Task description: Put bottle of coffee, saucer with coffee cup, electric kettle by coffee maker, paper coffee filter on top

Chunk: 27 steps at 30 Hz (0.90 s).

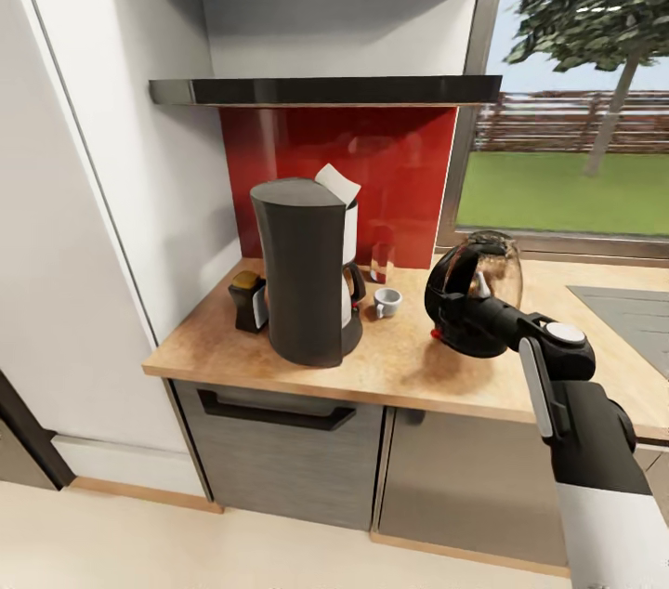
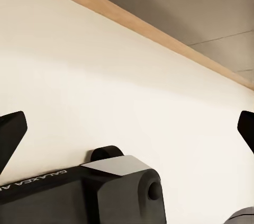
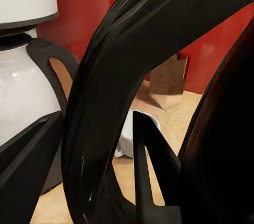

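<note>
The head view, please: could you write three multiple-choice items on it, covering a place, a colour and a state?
1. Where does the bottle stand?
A. left of the coffee maker
B. on the shelf
C. by the window

2. What colour is the wall panel behind the countertop?
A. white
B. red
C. green

3. What is the right gripper doing?
A. hanging open over the floor
B. shut on the cup
C. shut on the kettle

Key: 1 A, it stands against the machine's left side. 2 B, the panel is glossy red. 3 C, the fingers close on the kettle's black handle.
</note>
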Tool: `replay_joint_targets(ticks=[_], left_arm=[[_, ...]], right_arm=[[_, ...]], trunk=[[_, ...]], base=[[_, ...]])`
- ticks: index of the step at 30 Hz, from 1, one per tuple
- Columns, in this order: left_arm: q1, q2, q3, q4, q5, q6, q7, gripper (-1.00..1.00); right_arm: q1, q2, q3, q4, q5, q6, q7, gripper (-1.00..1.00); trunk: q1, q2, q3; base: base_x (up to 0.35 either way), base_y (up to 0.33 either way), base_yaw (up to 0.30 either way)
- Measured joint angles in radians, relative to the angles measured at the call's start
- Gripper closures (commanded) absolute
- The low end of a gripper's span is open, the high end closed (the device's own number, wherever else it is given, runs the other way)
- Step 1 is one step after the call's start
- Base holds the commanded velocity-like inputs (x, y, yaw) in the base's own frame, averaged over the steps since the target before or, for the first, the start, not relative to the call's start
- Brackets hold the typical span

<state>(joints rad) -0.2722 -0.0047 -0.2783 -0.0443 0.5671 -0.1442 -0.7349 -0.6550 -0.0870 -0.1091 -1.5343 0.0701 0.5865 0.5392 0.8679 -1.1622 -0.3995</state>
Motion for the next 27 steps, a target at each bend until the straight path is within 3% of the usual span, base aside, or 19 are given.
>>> replay_joint_targets(ticks=[8,17,27], left_arm=[[0.000,0.000,0.000,0.000,0.000,0.000,0.000,-1.00],[0.000,0.000,0.000,0.000,0.000,0.000,0.000,-1.00],[0.000,0.000,0.000,0.000,0.000,0.000,0.000,-1.00]], right_arm=[[-0.006,0.001,0.003,0.000,-0.002,0.007,0.003,1.00],[-0.008,0.004,0.004,0.001,-0.009,0.075,0.036,1.00],[-0.007,0.011,0.006,0.002,-0.010,0.078,0.113,1.00]], trunk=[[0.000,0.000,0.000],[0.000,0.000,0.000],[0.000,0.000,0.000]], base=[[-0.166,0.000,0.000],[-0.092,0.000,0.000],[-0.006,0.000,0.000]])
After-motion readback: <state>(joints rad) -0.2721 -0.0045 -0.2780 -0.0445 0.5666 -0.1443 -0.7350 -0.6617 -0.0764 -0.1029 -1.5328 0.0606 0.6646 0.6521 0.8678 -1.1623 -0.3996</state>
